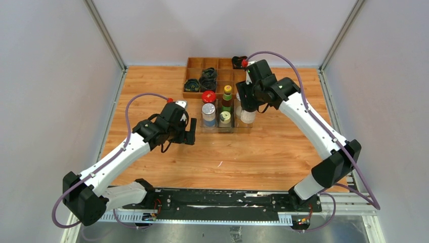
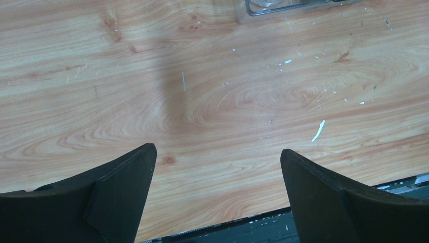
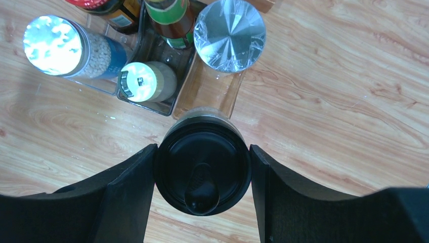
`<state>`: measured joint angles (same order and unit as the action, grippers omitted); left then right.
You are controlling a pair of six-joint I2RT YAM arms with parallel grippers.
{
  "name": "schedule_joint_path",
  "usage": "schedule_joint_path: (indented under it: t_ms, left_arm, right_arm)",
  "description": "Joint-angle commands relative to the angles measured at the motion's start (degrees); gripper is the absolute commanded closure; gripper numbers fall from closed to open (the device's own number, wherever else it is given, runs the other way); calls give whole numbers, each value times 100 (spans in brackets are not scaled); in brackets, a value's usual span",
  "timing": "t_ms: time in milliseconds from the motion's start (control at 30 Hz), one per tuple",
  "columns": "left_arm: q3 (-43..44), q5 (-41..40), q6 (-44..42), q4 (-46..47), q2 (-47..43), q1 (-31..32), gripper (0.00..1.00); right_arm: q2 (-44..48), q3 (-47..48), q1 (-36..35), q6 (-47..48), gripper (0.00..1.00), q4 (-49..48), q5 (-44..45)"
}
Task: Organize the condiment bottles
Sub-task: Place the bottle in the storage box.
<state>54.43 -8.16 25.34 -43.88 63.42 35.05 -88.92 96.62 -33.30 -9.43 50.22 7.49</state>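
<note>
R gripper (image 3: 202, 152) clamps black-cap jar (image 3: 201, 177): cap centred btwn fingers, both touching. Jar at 3 o'clock end of tray (image 3: 210, 91); silver-cap jar (image 3: 230, 34) near, at 12 o'clock. L gripper (image 2: 217, 162) spread wide over tabletop (image 2: 227, 101), 8 o'clock of tray.

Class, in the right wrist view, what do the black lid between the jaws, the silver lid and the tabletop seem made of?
Black lid: probably moulded plastic, satin, with a formed flip tab. Silver lid: likely metal or metallised plastic, given shiny radial glare. Tabletop: wood or wood-look laminate; visible grain, smooth sheen.
</note>
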Motion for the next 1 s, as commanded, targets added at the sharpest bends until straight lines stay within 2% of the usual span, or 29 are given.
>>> schedule_joint_path:
  t_ms: [0,433,967]
  left_arm:
    - [63,-35,6,-81,-107,-33,0]
    - [56,-52,15,-121,-177,-33,0]
    - [-3,-89,-3,-130,-212,-31,0]
  right_arm:
    - [402,-438,52,-16,46,-610,-40]
    - [761,-1407,44,27,47,-1554,9]
    - [515,-1569,-92,33,47,-1686,87]
